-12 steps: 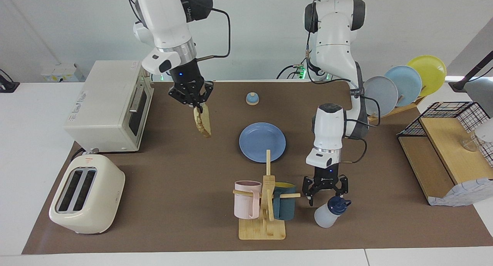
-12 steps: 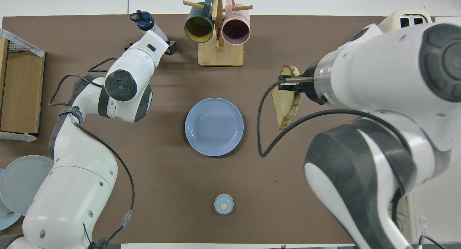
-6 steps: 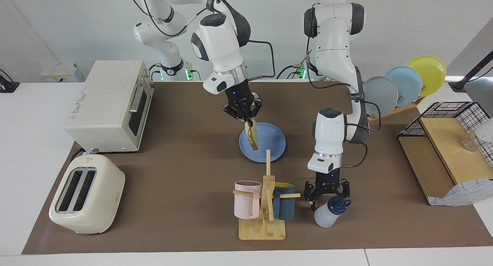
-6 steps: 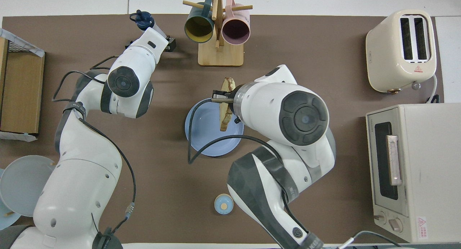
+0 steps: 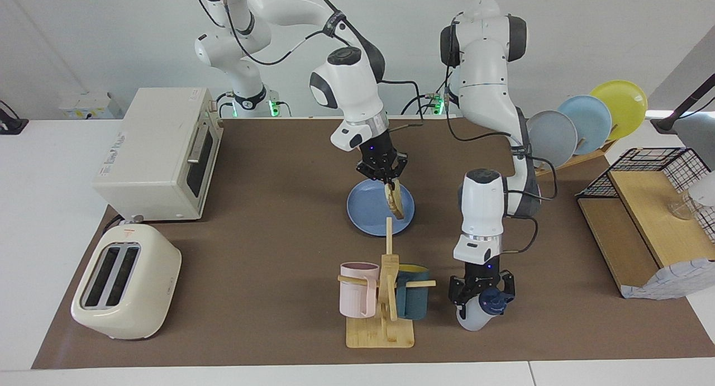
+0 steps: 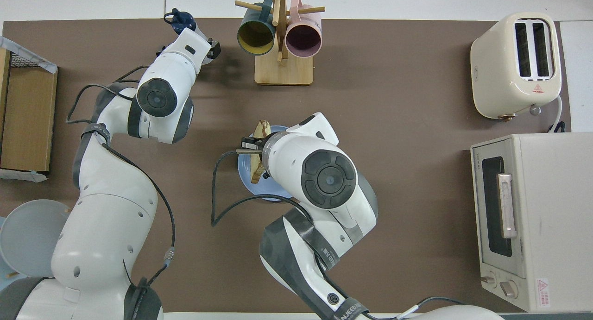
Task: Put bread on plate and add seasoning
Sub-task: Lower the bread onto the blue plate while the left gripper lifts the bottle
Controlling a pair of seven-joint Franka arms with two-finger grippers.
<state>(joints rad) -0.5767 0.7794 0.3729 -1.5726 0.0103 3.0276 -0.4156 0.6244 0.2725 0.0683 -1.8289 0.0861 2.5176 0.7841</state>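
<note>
While the right gripper [image 5: 390, 180], clamped on the top edge of the bread [image 5: 396, 203], is hanging the slice on edge over the plate [image 5: 366, 213], the left gripper [image 5: 481, 303] is straddling the seasoning [image 5: 479, 313] beside the mug rack [image 5: 385, 296], jaws spread wide. The slice, probably light and crumbly, is best pinched at the crust; the bottle, likely slick, around its body

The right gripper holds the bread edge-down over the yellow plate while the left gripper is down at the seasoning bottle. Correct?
Not quite: the plate under the bread is medium blue, as the facing view shows. The right gripper holds it; the left gripper is at the seasoning bottle.
</note>
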